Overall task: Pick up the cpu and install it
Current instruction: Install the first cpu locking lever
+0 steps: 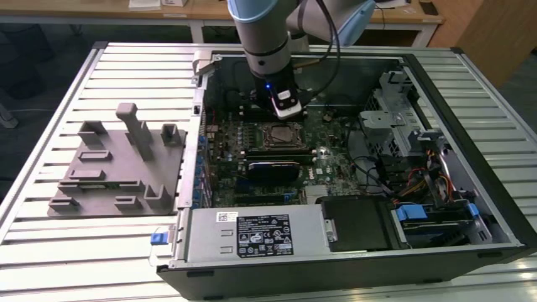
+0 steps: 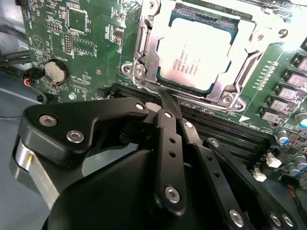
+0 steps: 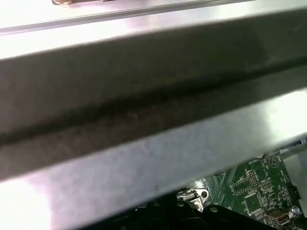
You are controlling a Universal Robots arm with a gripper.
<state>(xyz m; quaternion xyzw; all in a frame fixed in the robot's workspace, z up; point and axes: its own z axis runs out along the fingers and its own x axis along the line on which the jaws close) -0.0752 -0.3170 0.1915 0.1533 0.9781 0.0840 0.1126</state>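
In the second wrist view the black gripper has its fingers drawn together with nothing between them, the tips just at the near edge of the socket. The cpu lies flat inside that socket on the motherboard, its silver top showing. In the exterior view the arm reaches down into the open computer case, near its far wall, with the grey holder on the slatted table beside the case.
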